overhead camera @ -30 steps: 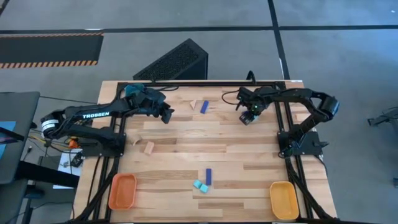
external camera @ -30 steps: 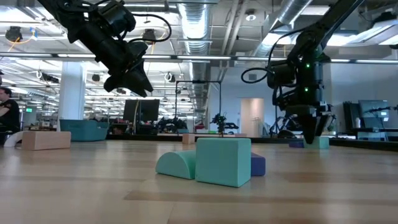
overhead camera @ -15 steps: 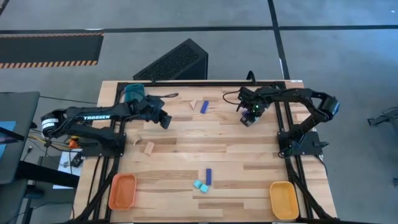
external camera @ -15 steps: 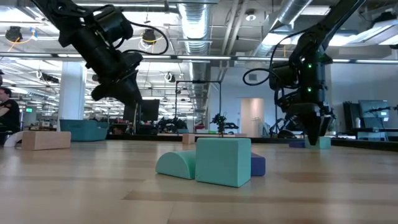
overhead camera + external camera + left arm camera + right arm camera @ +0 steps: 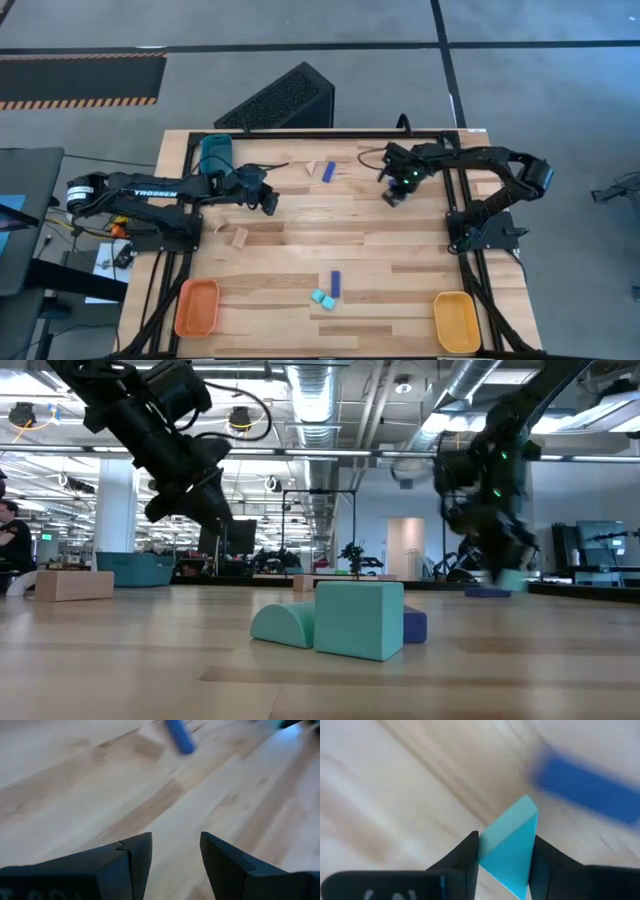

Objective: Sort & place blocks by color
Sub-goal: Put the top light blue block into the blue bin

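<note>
While your right tool [image 5: 504, 851] pinched the small light cyan triangular block [image 5: 512, 847] near the table's [image 5: 400, 260] far edge — beside a dark blue bar [image 5: 585, 790] — your left tool [image 5: 175, 855] hung half-open, empty; next, lift and carry it to a tray.

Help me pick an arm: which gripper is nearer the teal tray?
Left. The left gripper sits just beside the teal tray at the table's far left; the right gripper is across the table, gripping a cyan block.
</note>
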Tool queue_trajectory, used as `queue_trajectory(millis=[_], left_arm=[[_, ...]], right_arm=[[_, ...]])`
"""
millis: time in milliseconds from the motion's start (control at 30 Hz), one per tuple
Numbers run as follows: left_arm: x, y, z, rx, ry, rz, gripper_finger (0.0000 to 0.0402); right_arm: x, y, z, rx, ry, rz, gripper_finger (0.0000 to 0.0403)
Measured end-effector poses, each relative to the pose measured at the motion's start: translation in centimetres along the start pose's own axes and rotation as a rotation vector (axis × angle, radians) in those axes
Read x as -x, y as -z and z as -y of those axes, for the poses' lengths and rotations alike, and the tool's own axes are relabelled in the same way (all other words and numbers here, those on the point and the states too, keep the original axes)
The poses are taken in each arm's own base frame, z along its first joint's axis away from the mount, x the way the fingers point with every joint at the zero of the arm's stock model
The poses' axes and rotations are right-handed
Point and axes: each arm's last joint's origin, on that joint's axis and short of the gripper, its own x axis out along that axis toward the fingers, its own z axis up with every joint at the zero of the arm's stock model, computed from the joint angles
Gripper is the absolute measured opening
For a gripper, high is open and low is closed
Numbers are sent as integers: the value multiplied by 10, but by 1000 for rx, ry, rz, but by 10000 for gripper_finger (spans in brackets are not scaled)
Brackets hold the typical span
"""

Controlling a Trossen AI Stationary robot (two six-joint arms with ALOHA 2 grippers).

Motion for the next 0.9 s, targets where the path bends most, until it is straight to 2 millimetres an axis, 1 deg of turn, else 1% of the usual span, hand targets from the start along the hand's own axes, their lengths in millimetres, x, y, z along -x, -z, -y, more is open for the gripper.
queue_trajectory(millis=[100,200,300,433,533,600,733,900], left_arm=[[2,-6,15,-46,95,101,154],[7,-11,29,-138,163,223,165],[11,-14,38,-222,205,305,190],[16,-17,48,-303,255,384,235],[20,-18,55,-400,279,445,265],[23,-19,58,-443,288,479,281],[27,-27,63,-441,294,531,308],[34,-35,70,-479,347,583,334]], right_arm=[[12,-13,-20,-1,-148,151,144],[23,-31,-44,-3,-342,312,135],[36,-47,-70,18,-526,430,123],[52,-63,-103,60,-676,528,127],[65,-75,-126,105,-752,580,134],[69,-82,-141,140,-794,571,135],[78,-95,-168,286,-864,580,135],[81,-108,-191,366,-920,567,137]])
